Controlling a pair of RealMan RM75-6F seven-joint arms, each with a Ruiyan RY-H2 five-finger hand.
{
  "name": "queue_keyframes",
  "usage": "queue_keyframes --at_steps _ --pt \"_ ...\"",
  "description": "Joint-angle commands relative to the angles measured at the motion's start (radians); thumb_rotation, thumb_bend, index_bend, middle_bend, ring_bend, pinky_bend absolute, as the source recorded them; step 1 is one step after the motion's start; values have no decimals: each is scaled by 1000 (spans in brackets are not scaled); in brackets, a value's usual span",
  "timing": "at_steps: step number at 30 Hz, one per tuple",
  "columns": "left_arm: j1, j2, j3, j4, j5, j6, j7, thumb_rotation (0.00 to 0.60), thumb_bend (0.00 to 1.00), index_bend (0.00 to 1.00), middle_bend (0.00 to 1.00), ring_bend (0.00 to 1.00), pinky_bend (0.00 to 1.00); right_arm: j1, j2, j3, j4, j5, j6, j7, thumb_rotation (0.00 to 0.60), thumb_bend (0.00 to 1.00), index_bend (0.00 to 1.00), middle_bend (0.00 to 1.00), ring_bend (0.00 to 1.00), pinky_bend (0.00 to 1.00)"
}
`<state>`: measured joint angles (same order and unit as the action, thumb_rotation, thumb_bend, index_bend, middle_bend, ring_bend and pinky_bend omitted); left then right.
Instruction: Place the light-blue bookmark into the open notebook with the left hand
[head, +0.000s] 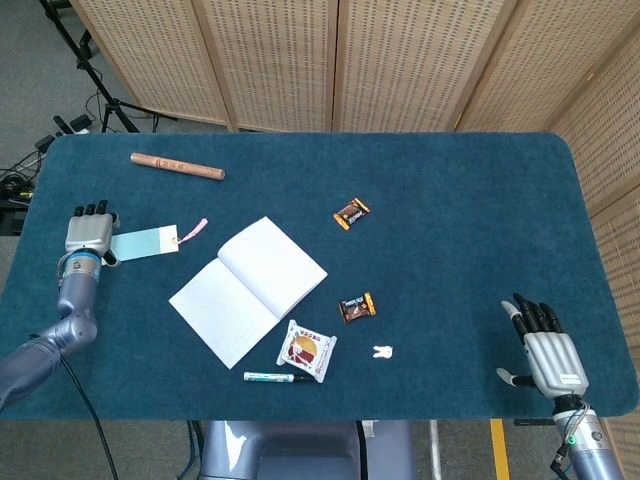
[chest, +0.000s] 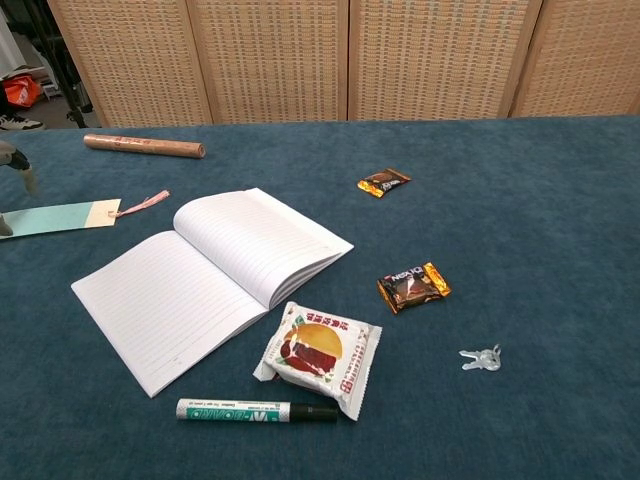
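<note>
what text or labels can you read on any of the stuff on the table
Marker: green lettering along the barrel, too small to read.
Nearer dark candy wrapper: white brand word, too blurred to read.
Snack packet: red print, unreadable.
Farther candy wrapper: print illegible.
Wooden roll: faint marks, unreadable.

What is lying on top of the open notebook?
Nothing shows on the notebook pages. The light-blue bookmark lies beside it, its far end under the left hand.
</note>
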<state>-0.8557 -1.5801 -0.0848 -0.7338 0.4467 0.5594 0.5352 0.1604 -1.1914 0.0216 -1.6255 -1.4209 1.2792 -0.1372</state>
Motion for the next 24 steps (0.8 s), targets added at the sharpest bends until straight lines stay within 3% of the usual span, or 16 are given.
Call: queue_keyframes --at_steps 1,24 --pt "1 -15 -6 18 19 -15 -7 600 125 328 0 0 0 1 -1 0 1 3 -2 -3 600 156 0 0 0 0" --pt "11 -69 -42 105 82 -57 -18 600 138 328 0 0 0 5 -4 1 3 14 -5 -8 600 156 0 0 0 0"
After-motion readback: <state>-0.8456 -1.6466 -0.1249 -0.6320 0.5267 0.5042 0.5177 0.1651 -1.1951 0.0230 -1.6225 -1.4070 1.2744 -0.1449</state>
